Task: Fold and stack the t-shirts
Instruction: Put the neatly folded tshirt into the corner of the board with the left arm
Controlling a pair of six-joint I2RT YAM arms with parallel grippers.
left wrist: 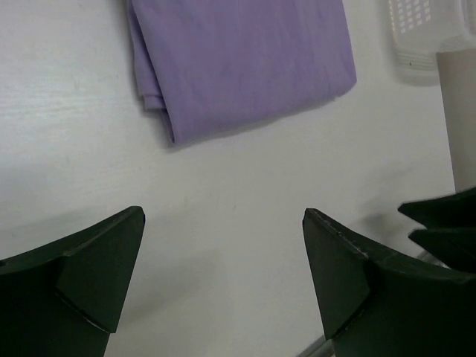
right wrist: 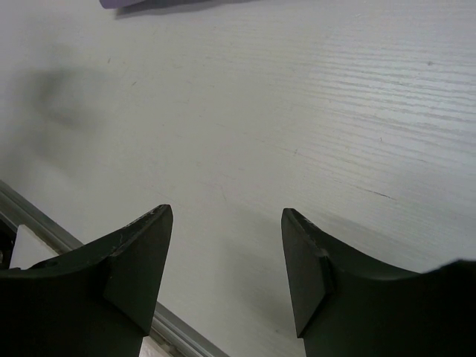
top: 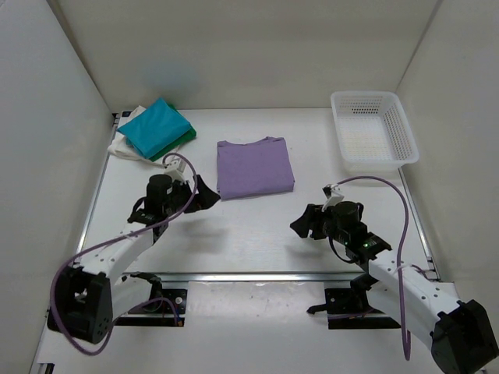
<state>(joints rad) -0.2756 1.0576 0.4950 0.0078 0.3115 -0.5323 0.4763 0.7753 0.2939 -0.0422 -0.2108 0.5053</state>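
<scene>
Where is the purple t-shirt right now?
In the top view the purple t-shirt lies folded in the middle, between the shirt stack at far left and the white basket at far right.

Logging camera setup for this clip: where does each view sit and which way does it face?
Top external: above and behind the arms, looking down on the table; both arms show whole.
Left wrist: on the left arm, facing forward over the open left claw to the purple shirt and basket.
Right wrist: on the right arm, looking down past the open right claw at the table.
Shared: the purple shirt appears in all three.
</scene>
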